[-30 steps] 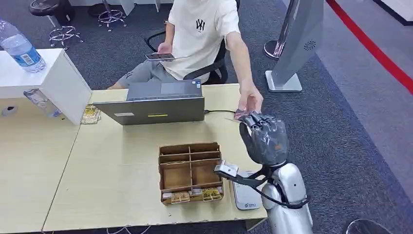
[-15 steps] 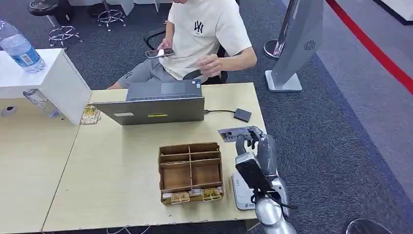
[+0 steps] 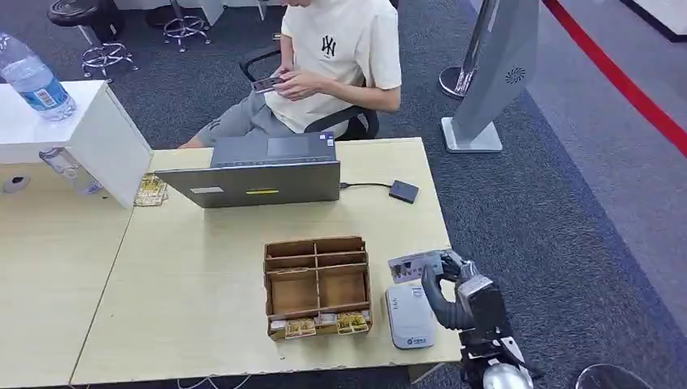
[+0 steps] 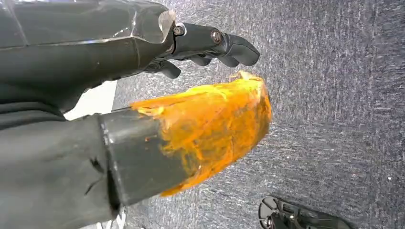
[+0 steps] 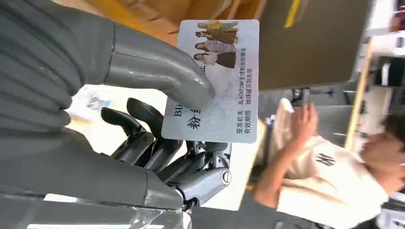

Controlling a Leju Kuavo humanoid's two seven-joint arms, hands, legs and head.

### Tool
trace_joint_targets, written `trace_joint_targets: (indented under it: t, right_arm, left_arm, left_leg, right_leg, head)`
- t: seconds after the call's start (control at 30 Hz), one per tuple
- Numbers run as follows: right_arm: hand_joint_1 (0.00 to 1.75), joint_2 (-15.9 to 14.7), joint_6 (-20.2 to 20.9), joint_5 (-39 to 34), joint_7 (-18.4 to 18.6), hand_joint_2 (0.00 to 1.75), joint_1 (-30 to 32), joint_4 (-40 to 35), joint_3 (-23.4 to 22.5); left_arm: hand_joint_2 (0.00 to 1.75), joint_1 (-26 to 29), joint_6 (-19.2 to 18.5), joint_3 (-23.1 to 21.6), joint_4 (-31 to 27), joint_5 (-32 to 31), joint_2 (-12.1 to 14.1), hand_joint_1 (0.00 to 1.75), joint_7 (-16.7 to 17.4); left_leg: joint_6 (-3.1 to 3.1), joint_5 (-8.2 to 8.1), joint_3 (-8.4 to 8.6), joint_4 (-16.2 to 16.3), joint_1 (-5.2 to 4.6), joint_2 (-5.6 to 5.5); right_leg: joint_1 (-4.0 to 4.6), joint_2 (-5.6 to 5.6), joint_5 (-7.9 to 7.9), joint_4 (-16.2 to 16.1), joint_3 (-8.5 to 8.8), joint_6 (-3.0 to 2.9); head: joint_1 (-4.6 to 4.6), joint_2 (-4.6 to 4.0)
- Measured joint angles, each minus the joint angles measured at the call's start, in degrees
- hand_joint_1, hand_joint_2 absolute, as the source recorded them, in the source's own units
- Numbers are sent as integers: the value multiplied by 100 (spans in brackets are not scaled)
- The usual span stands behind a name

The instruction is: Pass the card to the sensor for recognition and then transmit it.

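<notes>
My right hand (image 3: 450, 285) is at the table's near right corner and pinches a pale card (image 3: 415, 264) printed with small figures and text. The card is tilted up, just above the far end of the white card sensor (image 3: 409, 317) on the table. The right wrist view has the thumb (image 5: 157, 71) pressing the card (image 5: 224, 81) against the dark fingers beneath it. My left hand (image 4: 200, 95) hangs over the grey carpet with nothing in it, its orange-stained thumb apart from the dark fingers.
A brown wooden organiser (image 3: 316, 284) stands just left of the sensor. Behind it are a grey laptop (image 3: 259, 174) and a small black box (image 3: 403, 191) on a cable. A seated person (image 3: 340, 57) holds a phone beyond the table. A water bottle (image 3: 36, 85) stands far left.
The person's hand has left the card and gone back to the phone. My right hand has come down and toward me with the card, from beside the black box to over the sensor.
</notes>
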Motion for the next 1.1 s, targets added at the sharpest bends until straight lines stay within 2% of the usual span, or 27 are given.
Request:
trace_joint_targets:
  t: [0.2,0.47,0.77,1.1]
  right_arm:
    - [175,-249,301,-122,185,175,157,59,-357]
    - [175,-549,879,33,448,175,-57,728,-879]
    - [175,-645,1056,560,594,175,-521,1598,-769]
    - [175,-736,1152,616,682,175,-830,2142,-653]
  left_arm:
    - [0,5,2,35,20,15,9,0,0]
    - [0,7,4,122,22,15,11,0,4]
    - [0,4,31,195,22,22,11,0,11]
    - [0,6,61,234,22,24,17,0,59]
  left_leg:
    - [0,0,1,0,0,1]
    - [0,0,1,0,0,2]
    - [0,1,2,0,1,2]
    - [0,1,1,0,1,1]
  right_leg:
    - [0,1,0,0,0,0]
    - [0,1,2,0,3,0]
    - [1,1,2,1,2,-1]
    - [0,1,2,1,3,0]
  head:
    - [0,0]
    - [2,0]
    - [0,0]
    - [0,0]
